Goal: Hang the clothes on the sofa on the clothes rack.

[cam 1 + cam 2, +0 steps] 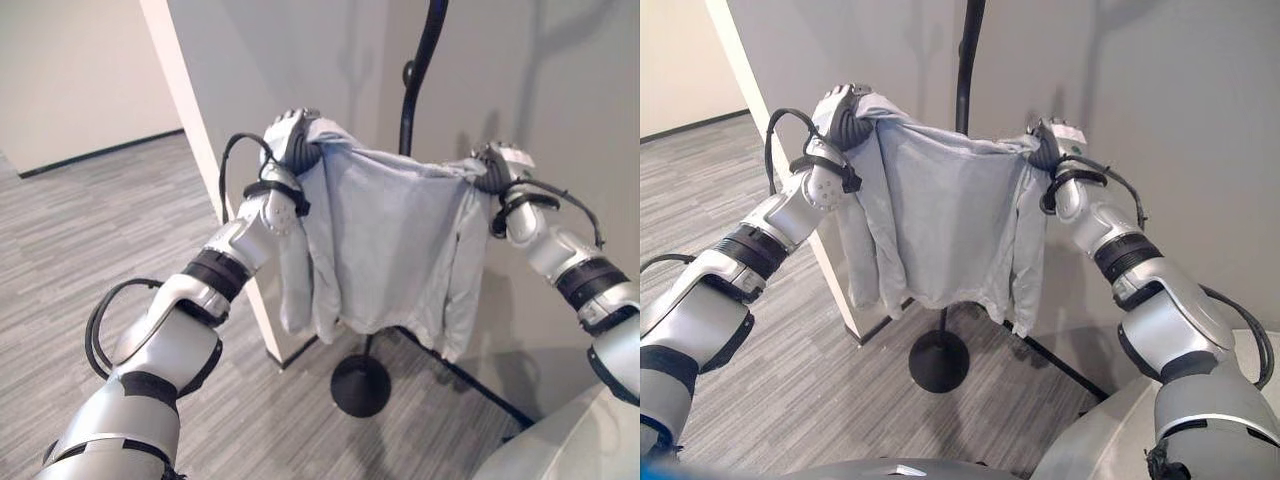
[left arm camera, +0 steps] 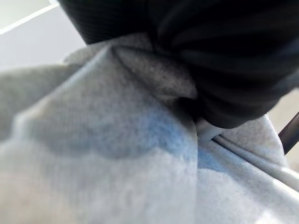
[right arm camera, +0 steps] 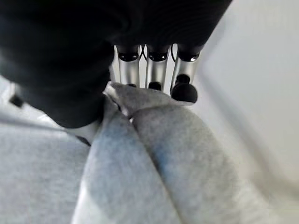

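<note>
A light grey sweatshirt (image 1: 390,250) hangs spread out between my two hands, held up in front of the black clothes rack pole (image 1: 418,70). My left hand (image 1: 290,138) is shut on its left shoulder, and my right hand (image 1: 497,165) is shut on its right shoulder. The sleeves dangle at both sides. In the right wrist view my fingers (image 3: 152,70) curl over a bunched fold of the grey cloth (image 3: 177,149). The left wrist view has the grey cloth (image 2: 117,140) pressed under the hand's dark cover. The rack's round black base (image 1: 360,385) stands on the floor below the garment.
A white wall corner (image 1: 200,130) stands just left of the rack, with a grey wall (image 1: 560,80) behind it. A black bar (image 1: 470,385) runs along the floor toward the right. Grey striped carpet (image 1: 90,230) spreads out to the left.
</note>
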Controlling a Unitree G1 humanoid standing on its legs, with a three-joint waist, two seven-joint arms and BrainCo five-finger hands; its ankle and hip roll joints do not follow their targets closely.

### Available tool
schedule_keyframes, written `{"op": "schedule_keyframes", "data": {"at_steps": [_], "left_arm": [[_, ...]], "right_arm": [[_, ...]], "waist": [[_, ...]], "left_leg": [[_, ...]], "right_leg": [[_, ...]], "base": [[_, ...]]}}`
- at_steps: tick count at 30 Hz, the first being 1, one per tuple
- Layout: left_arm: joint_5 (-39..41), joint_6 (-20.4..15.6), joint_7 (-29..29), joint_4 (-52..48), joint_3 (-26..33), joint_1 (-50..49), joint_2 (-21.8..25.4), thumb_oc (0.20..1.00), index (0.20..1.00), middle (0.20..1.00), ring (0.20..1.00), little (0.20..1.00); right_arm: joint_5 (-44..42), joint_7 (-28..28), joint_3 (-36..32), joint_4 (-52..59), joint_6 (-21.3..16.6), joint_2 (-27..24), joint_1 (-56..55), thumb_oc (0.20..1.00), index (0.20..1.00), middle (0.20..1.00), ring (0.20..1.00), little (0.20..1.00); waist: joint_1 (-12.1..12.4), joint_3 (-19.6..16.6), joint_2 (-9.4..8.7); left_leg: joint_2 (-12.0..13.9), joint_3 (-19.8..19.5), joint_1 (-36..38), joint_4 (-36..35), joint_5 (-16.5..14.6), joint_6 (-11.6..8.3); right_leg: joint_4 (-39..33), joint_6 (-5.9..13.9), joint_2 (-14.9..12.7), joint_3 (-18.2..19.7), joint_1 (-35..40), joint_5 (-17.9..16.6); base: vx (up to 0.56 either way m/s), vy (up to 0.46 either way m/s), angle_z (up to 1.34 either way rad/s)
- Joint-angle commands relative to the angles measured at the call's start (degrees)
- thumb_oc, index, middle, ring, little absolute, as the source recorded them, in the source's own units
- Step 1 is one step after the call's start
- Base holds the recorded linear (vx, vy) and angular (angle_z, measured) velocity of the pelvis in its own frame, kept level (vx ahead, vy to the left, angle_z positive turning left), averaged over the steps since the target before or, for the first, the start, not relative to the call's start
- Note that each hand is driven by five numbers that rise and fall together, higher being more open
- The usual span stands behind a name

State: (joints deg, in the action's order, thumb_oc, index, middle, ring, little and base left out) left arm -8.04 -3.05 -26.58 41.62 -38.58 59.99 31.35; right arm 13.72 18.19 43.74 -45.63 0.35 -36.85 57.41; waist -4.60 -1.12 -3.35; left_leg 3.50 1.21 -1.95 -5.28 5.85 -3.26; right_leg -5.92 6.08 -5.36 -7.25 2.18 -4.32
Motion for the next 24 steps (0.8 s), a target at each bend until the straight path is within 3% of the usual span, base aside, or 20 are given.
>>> {"op": "schedule_keyframes", "data": {"at_steps": [1,16,24], "left_arm": [[-2.9,-1.0,-0.9,7.0,0.1,5.2,-0.1,0.200,0.200,0.200,0.200,0.200],[-4.1,-1.0,0.0,10.2,0.3,2.6,-1.9,0.200,0.200,0.200,0.200,0.200],[-2.6,-1.1,-1.6,0.8,5.1,-0.6,1.8,0.200,0.200,0.200,0.200,0.200]], "right_arm": [[3.9,1.1,0.8,-5.9,-1.4,-2.0,4.9,0.200,0.200,0.200,0.200,0.200],[6.2,0.4,0.7,-9.7,-1.1,1.5,1.0,0.200,0.200,0.200,0.200,0.200],[4.7,4.4,-6.9,4.0,-1.2,-2.2,-4.2,0.200,0.200,0.200,0.200,0.200]], "waist": [[2.1,1.9,0.82],[2.6,2.7,0.89],[2.4,2.7,1.10]], "left_leg": [[0.2,1.0,4.3,0.3,-6.2,-2.13],[0.0,0.5,3.5,0.3,-5.9,-2.12],[0.0,0.5,4.1,0.3,-6.4,-1.89]], "right_leg": [[0.9,5.00,-0.6,-1.6,-1.0,1.4],[0.9,4.96,-0.7,-2.1,-1.6,1.4],[0.9,4.96,-0.7,-1.9,-1.0,1.8]], "base": [[0.00,0.000,0.00],[0.00,0.000,0.00],[0.00,0.000,0.00]]}}
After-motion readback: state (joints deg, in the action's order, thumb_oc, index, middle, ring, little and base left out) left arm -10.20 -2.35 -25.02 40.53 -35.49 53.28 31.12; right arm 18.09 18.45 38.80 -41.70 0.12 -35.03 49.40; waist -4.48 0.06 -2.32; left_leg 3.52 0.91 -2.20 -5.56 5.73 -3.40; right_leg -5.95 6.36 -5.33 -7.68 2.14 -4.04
